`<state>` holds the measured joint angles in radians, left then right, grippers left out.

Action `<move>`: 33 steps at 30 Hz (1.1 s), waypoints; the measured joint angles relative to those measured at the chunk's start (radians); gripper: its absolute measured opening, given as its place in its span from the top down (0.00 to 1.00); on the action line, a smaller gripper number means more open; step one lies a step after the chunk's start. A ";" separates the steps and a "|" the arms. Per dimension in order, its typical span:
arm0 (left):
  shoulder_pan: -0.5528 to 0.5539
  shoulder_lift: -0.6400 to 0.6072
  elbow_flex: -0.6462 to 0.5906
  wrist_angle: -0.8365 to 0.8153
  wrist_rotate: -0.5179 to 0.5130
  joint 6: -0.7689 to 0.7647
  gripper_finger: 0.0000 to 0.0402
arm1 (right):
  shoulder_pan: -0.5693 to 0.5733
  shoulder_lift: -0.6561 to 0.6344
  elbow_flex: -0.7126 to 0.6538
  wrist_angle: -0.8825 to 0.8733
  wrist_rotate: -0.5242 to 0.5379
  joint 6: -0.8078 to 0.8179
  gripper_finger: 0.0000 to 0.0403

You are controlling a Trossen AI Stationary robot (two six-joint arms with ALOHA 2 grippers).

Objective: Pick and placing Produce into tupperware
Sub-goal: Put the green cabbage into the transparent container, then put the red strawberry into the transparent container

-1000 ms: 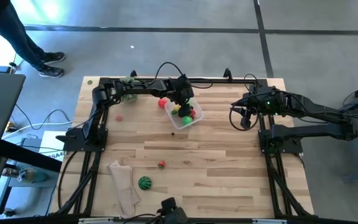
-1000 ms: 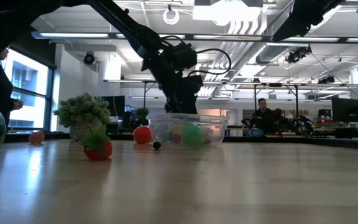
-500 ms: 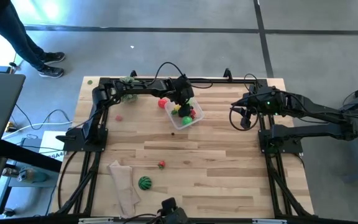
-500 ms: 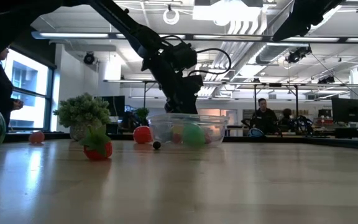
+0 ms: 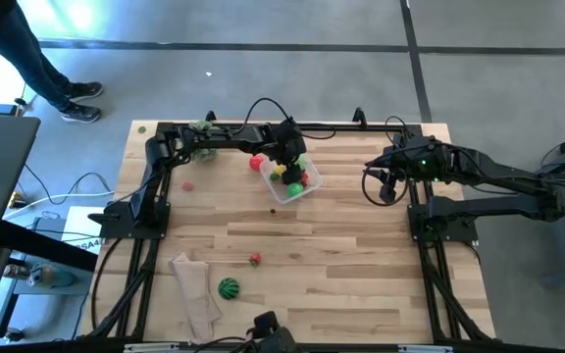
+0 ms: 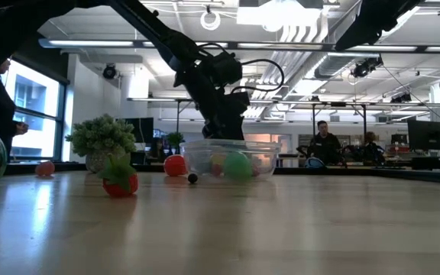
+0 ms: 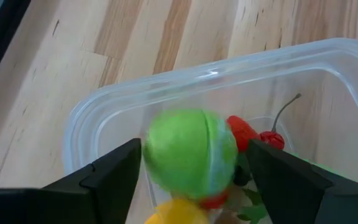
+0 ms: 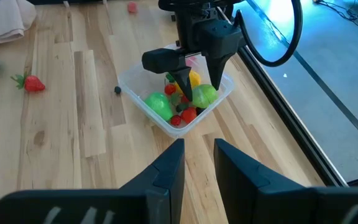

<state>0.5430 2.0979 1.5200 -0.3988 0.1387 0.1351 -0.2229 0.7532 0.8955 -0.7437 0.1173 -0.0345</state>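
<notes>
The clear tupperware (image 5: 307, 189) stands at the table's far middle with several toy fruits in it: red, yellow and green. My left gripper (image 7: 194, 149) hangs over it, pointing down, open. A light green ball (image 7: 190, 155) sits between its fingers with a narrow gap on each side. Loose produce lies on the wood: a red ball (image 5: 256, 163), a small red piece (image 5: 188, 184), a dark berry (image 5: 273, 210), a strawberry (image 5: 254, 259) and a striped watermelon ball (image 5: 228, 288). My right gripper (image 8: 199, 155) waits, open, raised at the table's right.
A pale-green leafy ball (image 6: 104, 137) stands at the far left corner. A beige cloth (image 5: 194, 289) lies near the front left, beside the watermelon ball. Black frame rails (image 5: 150, 211) run along both sides of the table. A person's legs (image 5: 27, 49) show on the floor beyond the far left.
</notes>
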 joint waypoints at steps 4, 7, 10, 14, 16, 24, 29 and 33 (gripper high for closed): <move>0.000 0.000 0.000 0.000 0.000 -0.009 0.24 | 0.000 0.000 0.000 0.000 0.000 0.000 0.81; 0.000 -0.001 0.000 0.000 0.001 -0.009 0.21 | 0.000 0.000 0.000 0.000 0.000 0.000 0.81; 0.000 -0.001 0.000 0.000 0.009 -0.011 0.21 | 0.000 0.000 0.000 0.000 0.000 0.000 0.81; -0.001 -0.010 0.000 -0.015 0.011 -0.012 0.21 | 0.000 0.000 0.000 0.000 0.000 0.000 0.81; -0.001 -0.012 0.000 -0.029 0.021 -0.015 0.22 | 0.000 0.000 0.000 0.000 0.000 0.000 0.81; 0.000 -0.058 0.005 -0.125 0.066 -0.035 0.23 | 0.000 0.000 0.000 0.000 0.000 0.000 0.81; 0.000 -0.073 0.110 -0.340 0.109 -0.047 0.24 | 0.000 0.000 0.000 0.000 0.000 0.000 0.81; -0.006 -0.074 0.229 -0.512 0.116 -0.066 0.24 | 0.000 0.000 0.000 0.000 0.000 0.000 0.81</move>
<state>0.5368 2.0239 1.7486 -0.9108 0.2550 0.0691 -0.2230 0.7532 0.8955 -0.7437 0.1173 -0.0341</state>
